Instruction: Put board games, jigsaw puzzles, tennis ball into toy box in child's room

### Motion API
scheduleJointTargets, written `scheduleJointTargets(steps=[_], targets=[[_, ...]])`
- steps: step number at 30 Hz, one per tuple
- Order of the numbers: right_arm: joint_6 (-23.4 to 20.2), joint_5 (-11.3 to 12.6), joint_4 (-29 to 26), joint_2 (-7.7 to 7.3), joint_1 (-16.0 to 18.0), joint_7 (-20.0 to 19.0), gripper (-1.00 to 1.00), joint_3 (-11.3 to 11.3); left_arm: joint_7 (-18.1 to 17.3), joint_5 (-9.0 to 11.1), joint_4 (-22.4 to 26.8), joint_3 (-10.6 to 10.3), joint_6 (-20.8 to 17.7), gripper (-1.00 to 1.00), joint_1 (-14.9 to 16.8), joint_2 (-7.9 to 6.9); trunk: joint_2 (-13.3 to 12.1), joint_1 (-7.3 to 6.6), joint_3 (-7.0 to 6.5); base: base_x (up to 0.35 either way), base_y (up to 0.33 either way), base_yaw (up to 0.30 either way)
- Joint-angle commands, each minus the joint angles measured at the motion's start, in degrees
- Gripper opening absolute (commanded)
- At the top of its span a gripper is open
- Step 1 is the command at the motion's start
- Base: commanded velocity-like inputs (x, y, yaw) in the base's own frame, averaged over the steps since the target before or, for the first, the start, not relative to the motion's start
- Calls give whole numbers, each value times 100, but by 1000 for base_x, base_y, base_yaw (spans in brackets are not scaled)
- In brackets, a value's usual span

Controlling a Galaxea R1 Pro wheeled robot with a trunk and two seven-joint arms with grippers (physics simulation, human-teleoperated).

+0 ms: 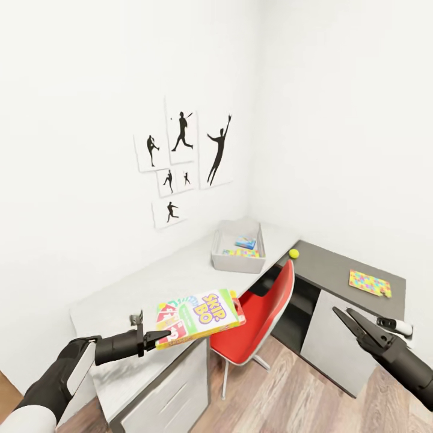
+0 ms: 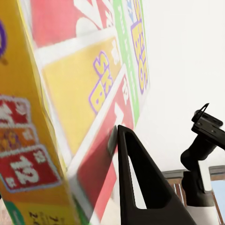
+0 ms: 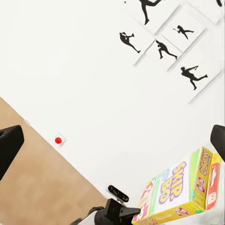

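Note:
My left gripper point(image 1: 157, 337) is shut on the near edge of the green-purple SKIP-BO board game point(image 1: 202, 315), holding it in the air over the front edge of the pale table point(image 1: 150, 282). The left wrist view has the box point(image 2: 70, 93) close up against one dark finger point(image 2: 140, 187). The grey toy box point(image 1: 224, 260) stands at the table's far corner with a small blue board game point(image 1: 245, 243) and a jigsaw puzzle point(image 1: 241, 253) inside. A tennis ball point(image 1: 293, 253) and a second jigsaw puzzle point(image 1: 369, 282) lie on the dark section point(image 1: 337, 264). My right gripper point(image 1: 347, 317) hangs open and holds nothing.
A red chair point(image 1: 260, 316) is tucked at the inner corner of the table, just beyond the held box. Drawers point(image 1: 174, 391) sit under the pale top. Baseball-player posters point(image 1: 183, 159) hang on the white wall. Wood-plank floor point(image 1: 288, 397) lies between my arms.

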State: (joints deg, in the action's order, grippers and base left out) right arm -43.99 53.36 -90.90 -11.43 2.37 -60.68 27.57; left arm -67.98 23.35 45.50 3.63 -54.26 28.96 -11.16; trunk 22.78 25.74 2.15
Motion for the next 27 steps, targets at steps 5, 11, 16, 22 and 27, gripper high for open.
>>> scheduleJointTargets(steps=[5,11,16,22,27], targets=[[-16,-33,2,29,1,14,100,3,-6,20,3,6,5,-100,4,-1,14,5,18,103,-285,-27],[-14,-44,2,45,8,87,100,-8,-9,20,3,6,11,-100,4,-1,14,5,19,134,-266,-3],[-13,-45,2,51,8,104,100,0,-6,15,3,6,12,-100,4,-1,14,5,19,126,-152,0],[-13,-45,2,57,9,145,100,1,-5,15,3,1,12,-100,4,-1,14,5,19,113,-29,0],[-13,-45,2,61,9,165,100,3,-5,15,2,4,12,-100,4,-1,14,5,19,111,-3,0]])
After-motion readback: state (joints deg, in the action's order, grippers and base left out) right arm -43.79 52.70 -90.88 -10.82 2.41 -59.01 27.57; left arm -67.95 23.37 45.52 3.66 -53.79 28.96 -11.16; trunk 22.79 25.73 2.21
